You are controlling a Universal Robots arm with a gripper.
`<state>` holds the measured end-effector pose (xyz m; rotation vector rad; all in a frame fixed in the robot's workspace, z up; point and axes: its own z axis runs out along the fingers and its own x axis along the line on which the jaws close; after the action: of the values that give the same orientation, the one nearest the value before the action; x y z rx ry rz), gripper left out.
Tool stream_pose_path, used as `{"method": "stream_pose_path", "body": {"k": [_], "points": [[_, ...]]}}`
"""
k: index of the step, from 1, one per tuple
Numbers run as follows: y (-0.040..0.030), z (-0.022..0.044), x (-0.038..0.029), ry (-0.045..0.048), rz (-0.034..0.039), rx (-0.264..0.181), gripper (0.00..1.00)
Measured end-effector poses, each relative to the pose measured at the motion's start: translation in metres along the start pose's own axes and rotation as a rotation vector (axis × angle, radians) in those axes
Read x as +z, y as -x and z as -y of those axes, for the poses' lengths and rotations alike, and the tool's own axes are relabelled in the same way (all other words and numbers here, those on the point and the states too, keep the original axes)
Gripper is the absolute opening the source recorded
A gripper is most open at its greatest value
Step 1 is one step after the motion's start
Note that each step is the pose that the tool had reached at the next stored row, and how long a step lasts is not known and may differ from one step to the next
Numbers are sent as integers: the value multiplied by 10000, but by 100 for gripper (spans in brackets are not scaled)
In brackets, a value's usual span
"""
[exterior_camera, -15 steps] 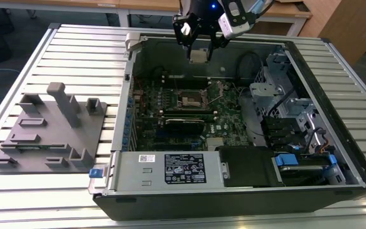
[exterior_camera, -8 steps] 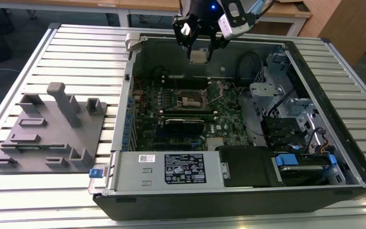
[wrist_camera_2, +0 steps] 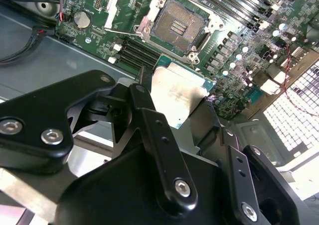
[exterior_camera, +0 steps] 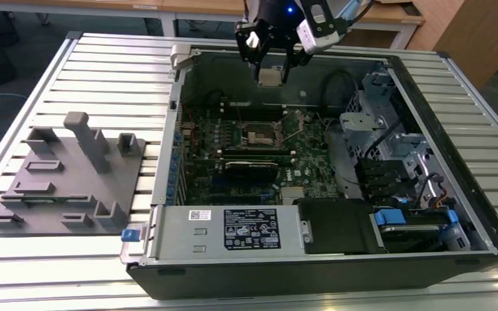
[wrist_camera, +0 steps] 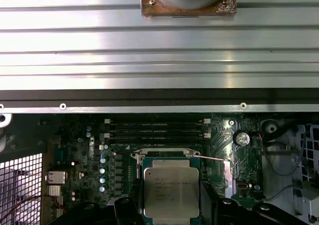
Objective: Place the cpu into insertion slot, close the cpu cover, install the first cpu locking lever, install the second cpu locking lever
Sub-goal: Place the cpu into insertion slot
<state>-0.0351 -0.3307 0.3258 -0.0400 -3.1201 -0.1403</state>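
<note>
Nearest, at the lower middle of the exterior view, sits a grey labelled box point(exterior_camera: 231, 228) inside the open computer case point(exterior_camera: 318, 278). At the upper middle, the gripper point(exterior_camera: 271, 70) hangs over the case, clamped on the chip point(exterior_camera: 270, 78) by two opposite edges. At the frame's centre the socket point(exterior_camera: 259, 135) lies bare and empty on the green board point(exterior_camera: 199, 184), well apart from the chip.
</note>
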Motion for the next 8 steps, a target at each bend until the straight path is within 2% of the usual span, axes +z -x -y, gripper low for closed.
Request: {"method": "stream_pose_path", "body": {"k": [8], "points": [[0,2,15,-1,-1,0,54]]}}
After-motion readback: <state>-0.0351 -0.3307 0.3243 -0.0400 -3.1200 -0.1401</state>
